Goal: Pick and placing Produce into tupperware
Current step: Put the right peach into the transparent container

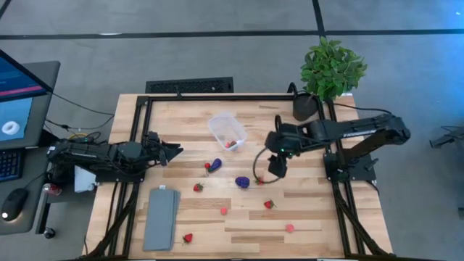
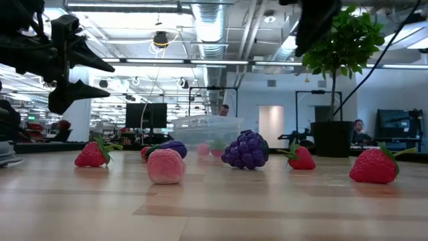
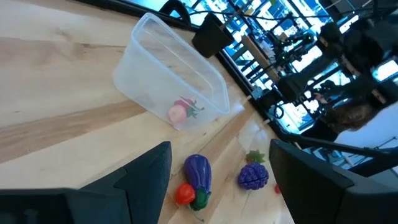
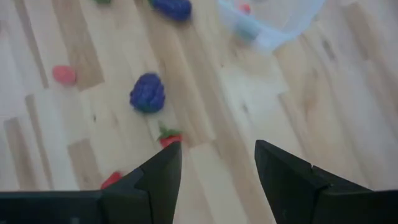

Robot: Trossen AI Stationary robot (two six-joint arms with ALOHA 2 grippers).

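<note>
Most Produce Still Loose on the Table; Spill and Miss Risks Noted

Risks. A gripper coming down off-centre on one of these small, rounded pieces may squeeze it out sideways and send it rolling, judging by their shape. The tupperware looks light and sits unanchored; a finger catching its rim could likely push or tip it and shed what it holds. Crowded pieces may get knocked aside while a neighbour is picked.

Item 1, left gripper: at the table's left edge, fingers spread wide, holding nothing, pointed toward the tub.

Item 2, grey slab: flat, front left, with a strawberry just off its near corner.

Item 3, eggplant: purple, lying near the table's middle with a small red piece touching its stem end; another strawberry lies nearer the front.

Item 4, tupperware: clear tub with rounded corners, lidless, set at an angle behind the eggplant. It holds a pink-and-red piece or two against one end wall.

Item 5, grape cluster: purple, knobbly, between the eggplant and the right arm.

Item 6, right gripper: raised above the table just right of the grapes, fingers partly apart, empty; a small strawberry lies on the table just ahead of them.

Item 7, pink pieces: scattered front right, well apart from the tub.

Item 8, potted plant: back right corner.
</note>
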